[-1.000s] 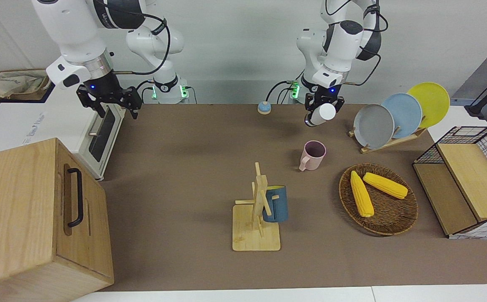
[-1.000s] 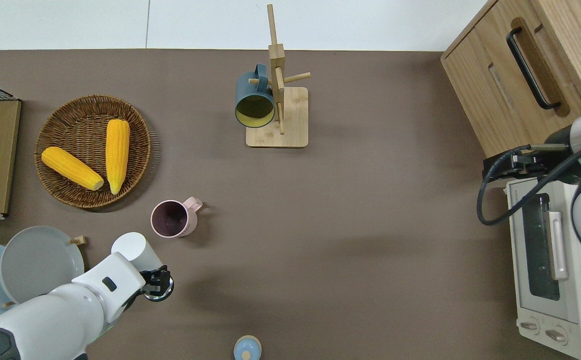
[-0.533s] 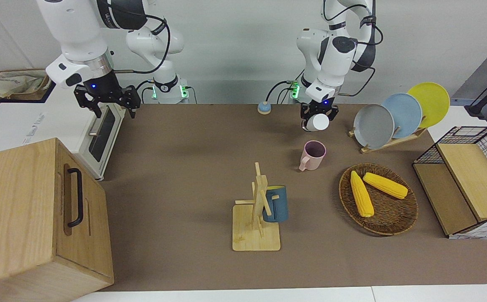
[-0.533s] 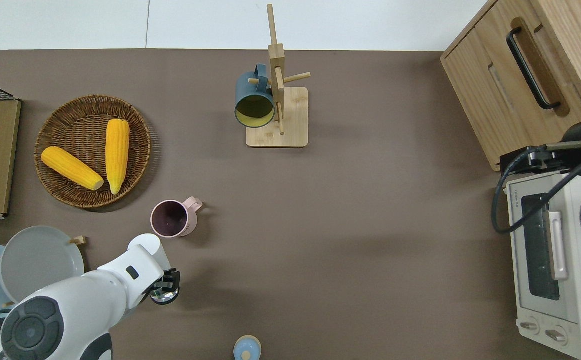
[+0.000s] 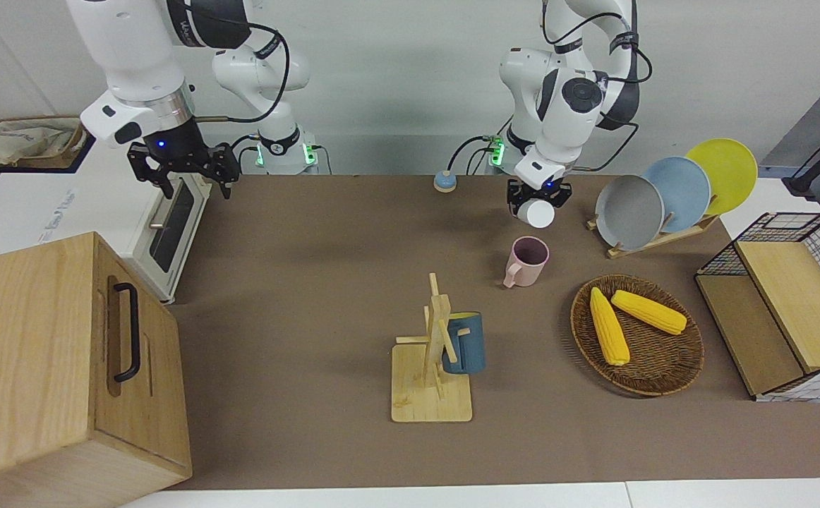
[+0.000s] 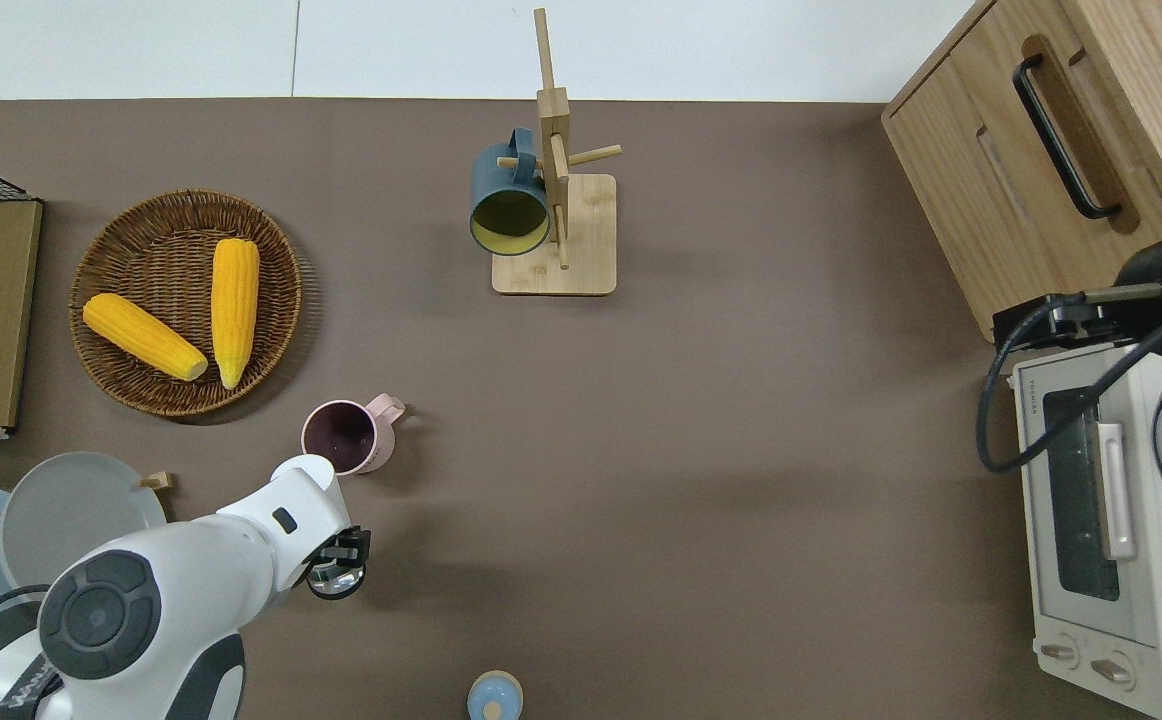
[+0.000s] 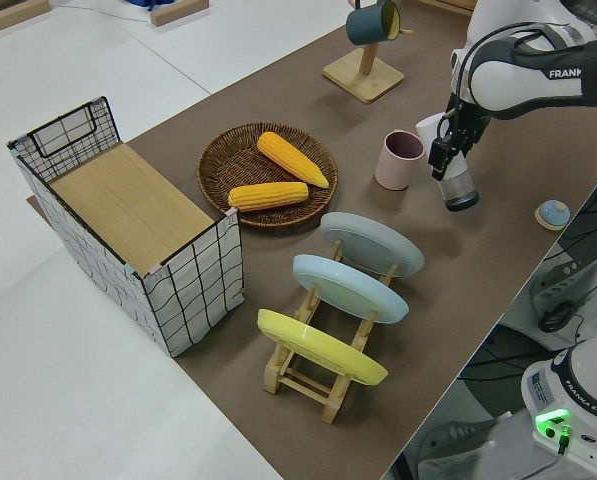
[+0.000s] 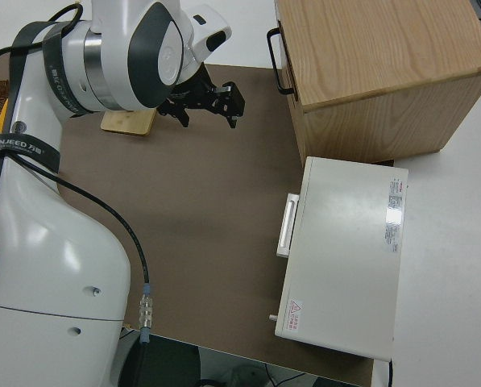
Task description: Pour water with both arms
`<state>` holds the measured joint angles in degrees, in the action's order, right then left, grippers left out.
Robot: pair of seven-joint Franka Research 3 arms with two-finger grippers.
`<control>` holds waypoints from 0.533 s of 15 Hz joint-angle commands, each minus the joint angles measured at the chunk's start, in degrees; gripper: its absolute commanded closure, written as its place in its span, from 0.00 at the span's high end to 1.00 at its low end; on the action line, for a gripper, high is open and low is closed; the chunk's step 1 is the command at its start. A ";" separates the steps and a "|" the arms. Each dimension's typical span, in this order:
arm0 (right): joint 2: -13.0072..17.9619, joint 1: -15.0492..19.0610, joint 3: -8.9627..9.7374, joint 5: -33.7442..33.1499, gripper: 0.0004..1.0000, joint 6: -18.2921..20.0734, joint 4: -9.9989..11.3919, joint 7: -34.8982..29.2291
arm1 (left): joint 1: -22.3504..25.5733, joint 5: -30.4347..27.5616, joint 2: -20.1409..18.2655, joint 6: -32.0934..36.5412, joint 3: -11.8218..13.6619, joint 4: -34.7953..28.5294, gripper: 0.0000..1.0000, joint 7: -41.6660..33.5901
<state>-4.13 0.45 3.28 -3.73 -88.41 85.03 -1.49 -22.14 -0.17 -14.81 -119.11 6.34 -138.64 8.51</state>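
Left tool [image 5: 539,201]: closed around a white cup [image 5: 540,214], held in the air beside the pink mug [image 5: 525,261] on the side toward the robots; in the left side view the cup [image 7: 455,185] hangs tilted, its base low.
Change: over the last second the arm has swung round and carried the cup closer to the pink mug [image 6: 346,437]; the cup's white end [image 6: 309,468] now lies just at the mug's rim in the overhead view.
Meaning: judged an approach to a pour into the mug; no water can be seen, and whether the mouth is yet over the mug cannot be told.
Right tool [image 5: 183,164]: fingers spread wide, empty, parked; its part in a two-arm pour has not begun.
Tabletop [image 6: 741,420]: brown mat; mug stand [image 6: 553,215] with a blue mug [image 6: 508,205] near the middle of the edge farthest from the robots; basket [image 6: 111,385] with two corn cobs [image 6: 181,320] toward the left arm's end; plate rack [image 7: 323,330] in the left arm's corner nearest the robots.
Room: wooden cabinet [image 5: 64,360] and small oven [image 6: 1106,530] at the right arm's end; wire crate [image 7: 138,220] off the left arm's end; white wall at the robots' backs.
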 commanded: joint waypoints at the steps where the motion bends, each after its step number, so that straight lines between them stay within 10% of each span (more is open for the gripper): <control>1: 0.35 0.52 0.32 0.30 0.99 -0.10 -0.31 1.05 | -0.28 -1.23 1.54 5.19 0.87 4.16 0.00 -2.00; 8: 0.44 0.52 0.41 0.39 0.99 -0.01 -0.31 1.05 | -0.10 -2.38 7.16 11.96 0.95 10.84 0.00 -2.53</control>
<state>-4.13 0.45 3.28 -3.72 -88.41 84.75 -1.49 -22.12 -1.34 -10.20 -110.36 6.95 -132.14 7.12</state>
